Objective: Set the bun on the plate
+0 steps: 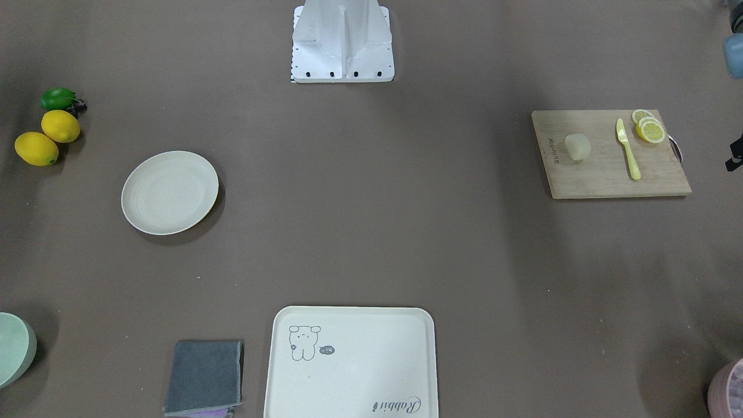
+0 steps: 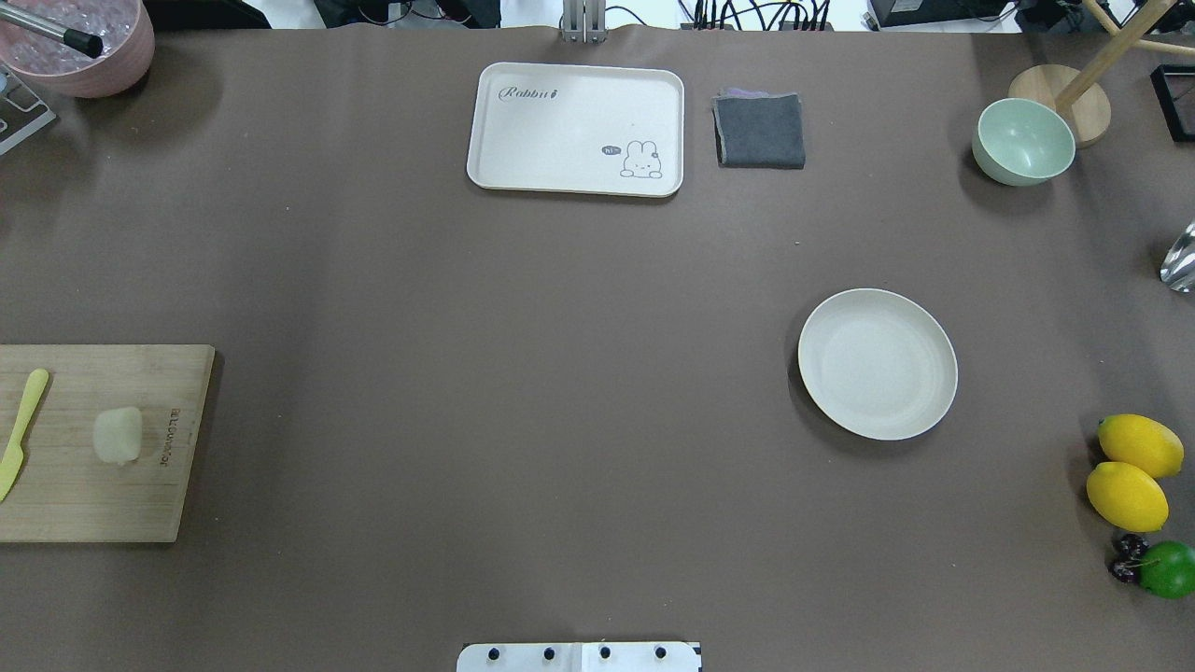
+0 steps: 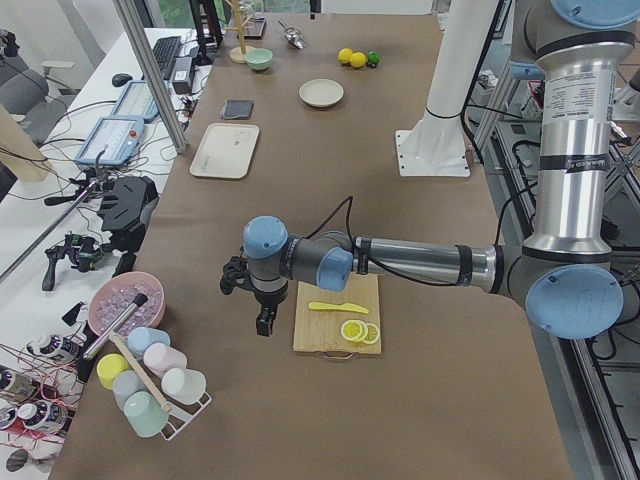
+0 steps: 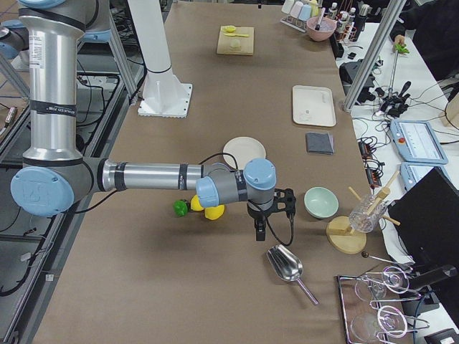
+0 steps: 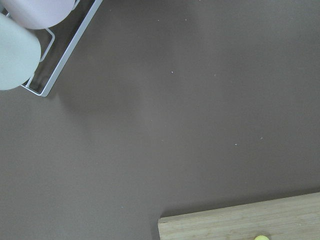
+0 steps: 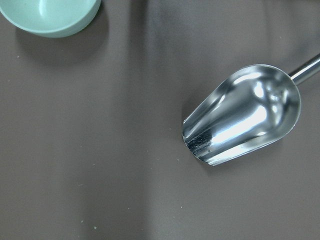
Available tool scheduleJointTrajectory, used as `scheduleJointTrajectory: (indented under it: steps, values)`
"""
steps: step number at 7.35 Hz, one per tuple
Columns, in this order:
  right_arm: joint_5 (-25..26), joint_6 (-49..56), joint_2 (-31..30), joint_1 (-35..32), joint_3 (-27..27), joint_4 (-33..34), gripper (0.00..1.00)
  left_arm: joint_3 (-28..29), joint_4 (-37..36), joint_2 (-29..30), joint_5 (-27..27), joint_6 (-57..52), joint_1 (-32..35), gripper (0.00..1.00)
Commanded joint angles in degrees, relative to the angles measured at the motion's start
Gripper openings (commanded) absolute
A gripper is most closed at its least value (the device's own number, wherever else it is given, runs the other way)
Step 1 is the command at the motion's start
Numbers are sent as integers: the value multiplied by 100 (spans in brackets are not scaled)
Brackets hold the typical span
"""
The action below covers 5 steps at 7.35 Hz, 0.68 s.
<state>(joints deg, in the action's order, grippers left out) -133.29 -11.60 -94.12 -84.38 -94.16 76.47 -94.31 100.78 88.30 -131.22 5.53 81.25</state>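
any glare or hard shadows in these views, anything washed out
Right wrist view: strong glare on the metal scoop, bright streaks washing out its inside. Overhead view: the plate throws a dark crescent shadow along its lower left rim; the bun looks pale and low in contrast on the cutting board. Front-facing view: soft, even light.

The brown worktop (image 2: 523, 373) carries, directly on its surface, a wooden cutting board (image 2: 112, 504) at the robot's left edge, a round plate (image 2: 878, 364) right of centre, two lemons (image 2: 1139, 445) and a lime (image 2: 1169, 568) at the right edge, and a tray (image 2: 560, 140), grey cloth (image 2: 760, 131) and green bowl (image 2: 1023, 142) along the far side.
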Motion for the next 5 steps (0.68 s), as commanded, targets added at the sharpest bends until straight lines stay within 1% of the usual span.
scheduleJointTrajectory:
  steps: [1, 3, 4, 5]
  values:
    - [-126, 0, -10, 0, -6, -9, 100, 61, 64, -15, 0, 97, -4, 98]
    - [-188, -18, -27, 0, 3, -157, 100, 79, 64, -6, -9, 88, -13, 97]
    - [-232, -44, -167, 0, 11, -498, 100, 114, 73, -6, -17, 88, -13, 97]
    - [-433, -70, -238, 0, 11, -606, 100, 105, 73, 20, -35, 71, -13, 97]
